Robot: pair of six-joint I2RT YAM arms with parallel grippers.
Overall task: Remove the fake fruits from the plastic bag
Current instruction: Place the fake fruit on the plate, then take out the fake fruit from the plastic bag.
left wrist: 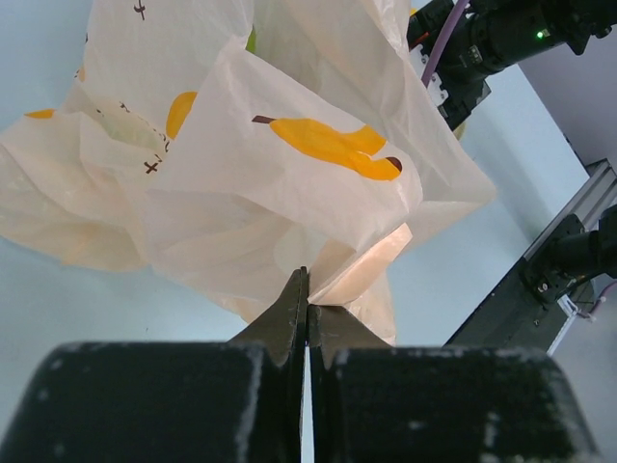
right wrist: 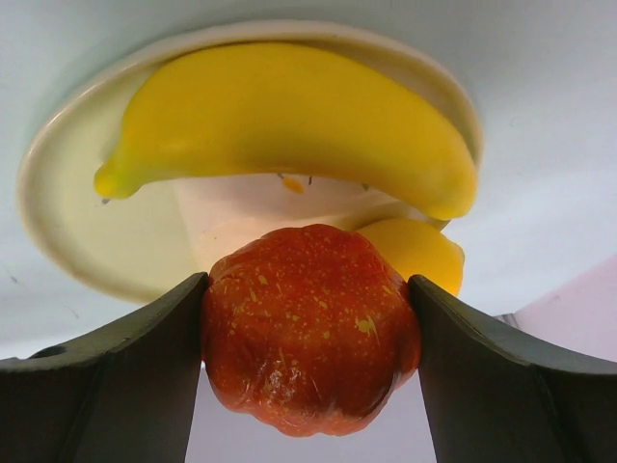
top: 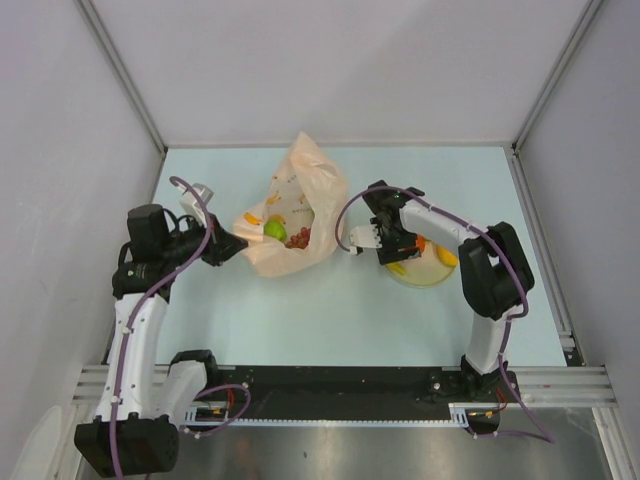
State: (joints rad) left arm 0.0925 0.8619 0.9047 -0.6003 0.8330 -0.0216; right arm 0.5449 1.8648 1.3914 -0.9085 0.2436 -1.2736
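Orange fruit (right wrist: 310,333) clamped by right gripper (right wrist: 307,289), one banana (right wrist: 289,116) plated, left gripper (left wrist: 308,294) pinching bag (left wrist: 241,222)

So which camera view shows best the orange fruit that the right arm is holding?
The right wrist view: the orange fruit fills the frame's centre, clamped between the right jaws. The top external view shows only a small orange spot under the arm. The left wrist view does not show it.

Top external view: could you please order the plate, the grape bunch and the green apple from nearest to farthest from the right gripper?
1. The plate, directly below the right gripper.
2. The grape bunch, in the bag to its left.
3. The green apple, also in the bag, farther left.
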